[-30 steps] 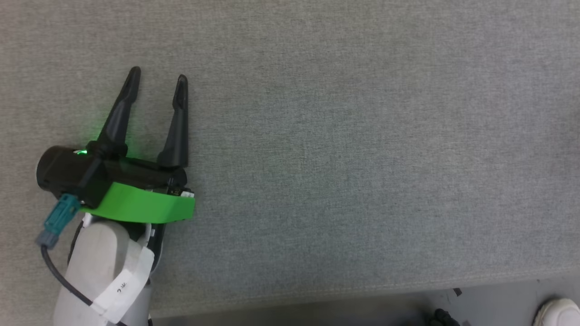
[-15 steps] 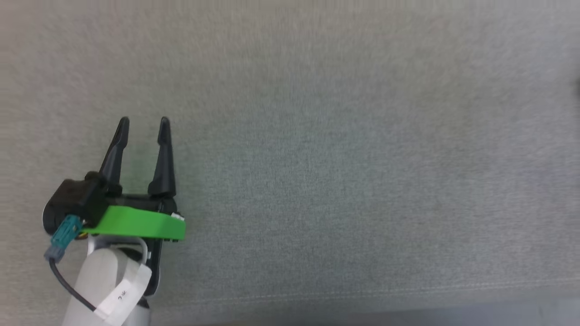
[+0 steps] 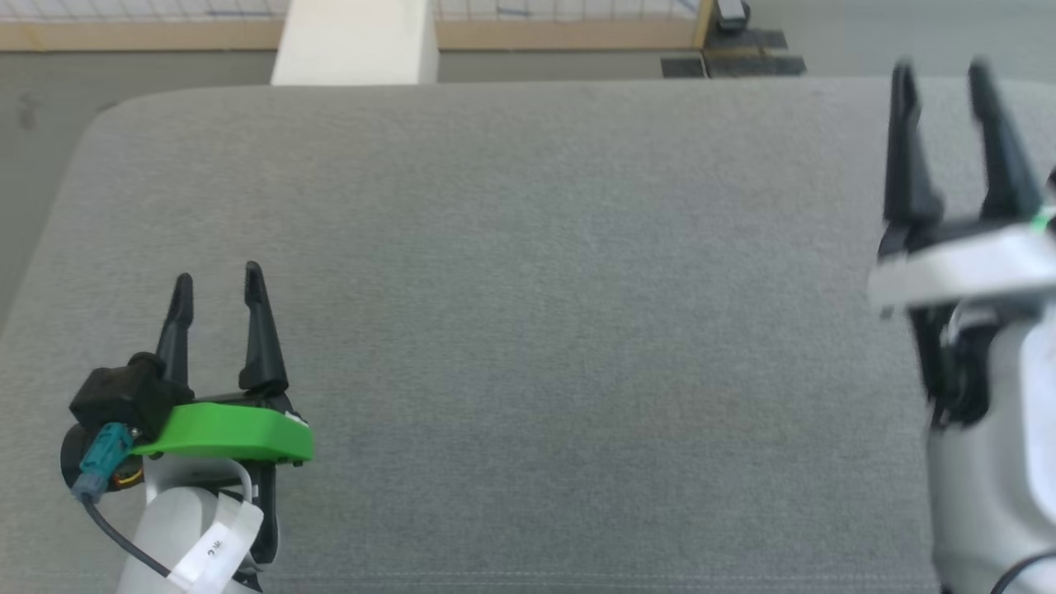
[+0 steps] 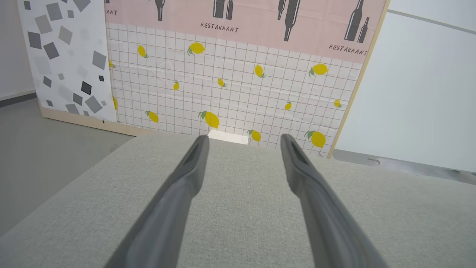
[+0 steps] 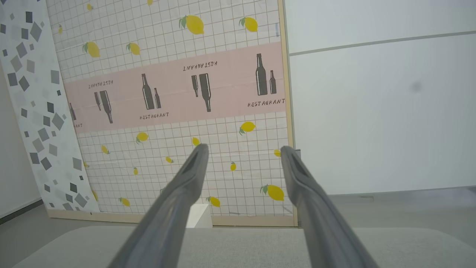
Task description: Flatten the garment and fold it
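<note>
The garment is out of view. My left gripper (image 3: 217, 282) hovers open over the lower left of the grey fabric surface (image 3: 528, 313), nothing between its fingers; its own wrist view shows the left gripper (image 4: 242, 138) spread wide over the same grey fabric surface (image 4: 245, 208). My right gripper (image 3: 940, 73) stands open at the right edge of the head view, raised and slightly blurred. In the right wrist view the right gripper (image 5: 241, 149) points toward the wall, empty.
The grey surface has a rounded far-left corner (image 3: 115, 115). A white block (image 3: 355, 41) stands behind its far edge, with grey floor (image 3: 165, 66) around it. A lemon-and-bottle patterned wall panel (image 4: 230, 67) rises at the back, and a plain white wall (image 5: 379, 111) stands to its right.
The head camera has tilted up, bringing the surface's far edge, floor and my right gripper into view. The left gripper sits lower in the picture and stays open.
</note>
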Controlling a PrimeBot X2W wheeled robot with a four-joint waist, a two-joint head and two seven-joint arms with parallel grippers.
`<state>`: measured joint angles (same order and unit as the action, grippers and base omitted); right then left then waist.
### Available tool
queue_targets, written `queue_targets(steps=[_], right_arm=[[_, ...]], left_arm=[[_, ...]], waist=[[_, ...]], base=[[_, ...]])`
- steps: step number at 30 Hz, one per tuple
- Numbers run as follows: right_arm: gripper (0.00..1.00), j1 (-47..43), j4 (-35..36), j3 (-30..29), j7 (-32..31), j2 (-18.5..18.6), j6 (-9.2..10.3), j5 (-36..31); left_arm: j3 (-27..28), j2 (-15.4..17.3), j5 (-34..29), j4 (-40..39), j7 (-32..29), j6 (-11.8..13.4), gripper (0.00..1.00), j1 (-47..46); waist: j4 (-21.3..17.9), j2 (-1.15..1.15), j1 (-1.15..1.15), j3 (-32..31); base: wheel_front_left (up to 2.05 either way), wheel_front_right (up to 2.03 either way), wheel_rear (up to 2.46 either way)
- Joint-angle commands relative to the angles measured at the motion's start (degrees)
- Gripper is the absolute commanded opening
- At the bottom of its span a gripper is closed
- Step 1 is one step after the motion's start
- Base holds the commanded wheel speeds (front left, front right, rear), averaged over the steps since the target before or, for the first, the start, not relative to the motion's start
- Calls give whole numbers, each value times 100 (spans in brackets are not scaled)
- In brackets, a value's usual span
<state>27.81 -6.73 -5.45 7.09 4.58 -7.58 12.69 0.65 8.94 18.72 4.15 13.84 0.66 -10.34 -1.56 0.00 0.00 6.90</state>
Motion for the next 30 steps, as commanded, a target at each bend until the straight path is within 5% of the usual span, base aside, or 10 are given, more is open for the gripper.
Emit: queue_targets(steps=[1,13,30], right_arm=[[100,-276,-66,1,228,-67,9,-4],[100,-1647,-713,32,780,-168,9,218],[100,-2223,-466,-168,790,-169,9,11]], left_arm=[[-34,-36,-42,41,-11,47,100,74],[-317,-50,-110,404,-132,6,100,277],[-583,-220,-71,685,-78,60,100,698]], waist=[[253,0,0,-268],[292,0,0,-536],[9,0,0,-758]], base=[[0,0,0],[0,0,0],[0,0,0]])
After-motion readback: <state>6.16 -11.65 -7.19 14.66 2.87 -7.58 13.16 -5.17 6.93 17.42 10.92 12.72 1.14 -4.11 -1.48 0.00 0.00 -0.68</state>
